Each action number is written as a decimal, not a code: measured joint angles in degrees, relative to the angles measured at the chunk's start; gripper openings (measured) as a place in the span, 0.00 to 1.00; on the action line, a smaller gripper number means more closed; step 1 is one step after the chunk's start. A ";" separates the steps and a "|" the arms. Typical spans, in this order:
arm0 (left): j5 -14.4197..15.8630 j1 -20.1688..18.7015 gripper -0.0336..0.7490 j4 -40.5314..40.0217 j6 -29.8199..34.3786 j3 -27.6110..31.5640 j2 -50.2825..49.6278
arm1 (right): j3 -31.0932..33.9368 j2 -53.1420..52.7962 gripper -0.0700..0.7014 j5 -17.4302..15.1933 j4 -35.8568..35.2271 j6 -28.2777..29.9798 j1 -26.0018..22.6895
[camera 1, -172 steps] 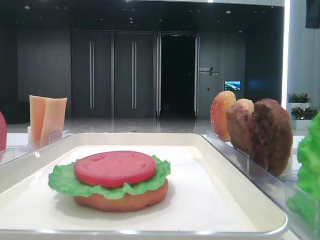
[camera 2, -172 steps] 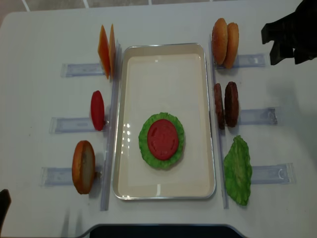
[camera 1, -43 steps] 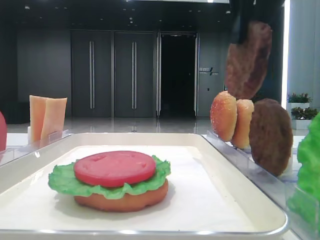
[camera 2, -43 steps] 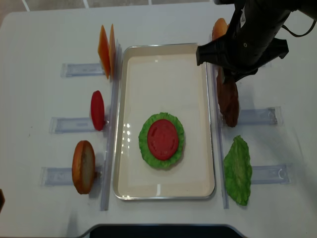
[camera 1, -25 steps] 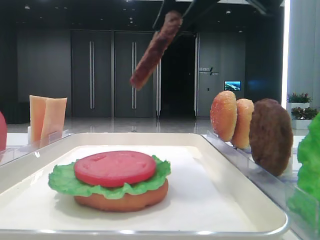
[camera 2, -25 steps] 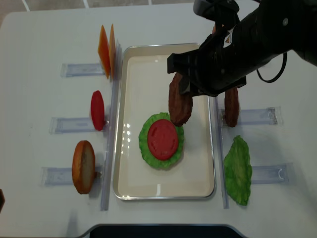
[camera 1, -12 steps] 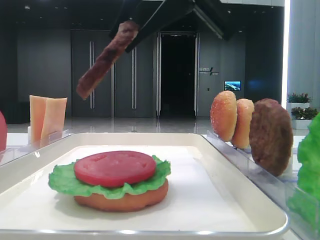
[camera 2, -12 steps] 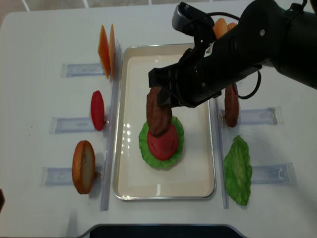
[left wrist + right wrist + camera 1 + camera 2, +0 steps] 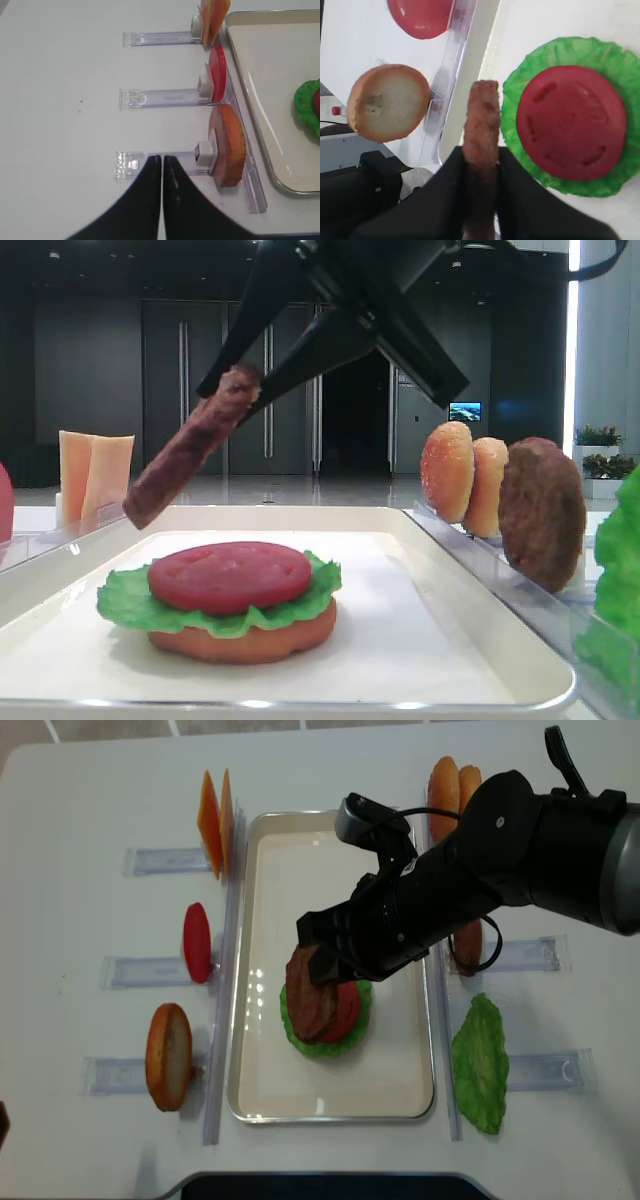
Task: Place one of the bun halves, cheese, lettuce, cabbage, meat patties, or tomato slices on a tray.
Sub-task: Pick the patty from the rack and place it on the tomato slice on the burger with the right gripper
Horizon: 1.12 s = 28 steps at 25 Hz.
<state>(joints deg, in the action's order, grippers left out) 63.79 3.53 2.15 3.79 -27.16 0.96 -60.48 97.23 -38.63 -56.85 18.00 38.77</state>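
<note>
Item: meat patty (image 9: 192, 446), dark brown, rough-faced. Held edge-on and tilted in the air, its low end over the 9 o'clock side of the stack on the tray; not yet touching it. The right gripper (image 9: 480, 165) has its fingers pinching the patty by the rim, one on each face, likely so the disc can be laid flat when lowered.

Item: stack on tray. Tomato slice (image 9: 343, 1010) on lettuce (image 9: 125, 602) on a flat bun half (image 9: 245, 641), sitting a little toward 6 o'clock of the tray's middle in the overhead view. Judged to be the landing place for the patty.

Item: tray (image 9: 258, 920), cream-white, raised glossy rim, otherwise bare.

Item: stock, stood on edge in clear holder racks (image 9: 165, 98) along both long sides of the tray, presumably so each piece offers a rim to pinch. At 9 o'clock: cheese slices (image 9: 214, 823), a spare tomato slice (image 9: 197, 942), a spare bun half (image 9: 168, 1056). At 3 o'clock: two bun halves (image 9: 453, 780), one remaining patty (image 9: 541, 512), a loose lettuce leaf (image 9: 481, 1063).

Item: left gripper (image 9: 162, 165), fingers pressed together on nothing, parked over the desk just beside the spare bun's rack.

Surface: white matte desk (image 9: 80, 840).

Room: dim hall with dark panelled doors (image 9: 225, 390), a small lit screen and plants at 3 o'clock.
</note>
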 joint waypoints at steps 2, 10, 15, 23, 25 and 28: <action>0.00 0.00 0.04 0.00 0.00 0.00 0.00 | 0.00 0.72 0.28 0.06 -1.03 1.19 -0.73; 0.00 0.00 0.04 0.00 0.00 0.00 0.00 | 0.00 2.03 0.28 1.73 -4.28 3.16 -1.22; 0.00 0.00 0.04 0.16 0.00 0.00 0.00 | 0.00 3.88 0.28 1.66 -5.72 4.09 -1.44; 0.00 0.00 0.04 0.16 0.00 0.00 0.00 | 0.00 4.73 0.28 0.53 -6.99 5.60 -4.10; 0.00 0.00 0.04 0.16 0.00 0.00 0.00 | 0.00 4.73 0.28 0.22 -7.04 5.65 -4.34; 0.00 0.00 0.04 0.16 0.00 0.00 0.00 | 0.00 4.73 0.28 -0.19 -7.85 5.77 -4.29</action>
<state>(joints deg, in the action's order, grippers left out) 63.79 3.53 2.30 3.79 -27.16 0.96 -60.48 101.96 -38.81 -64.70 23.77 34.49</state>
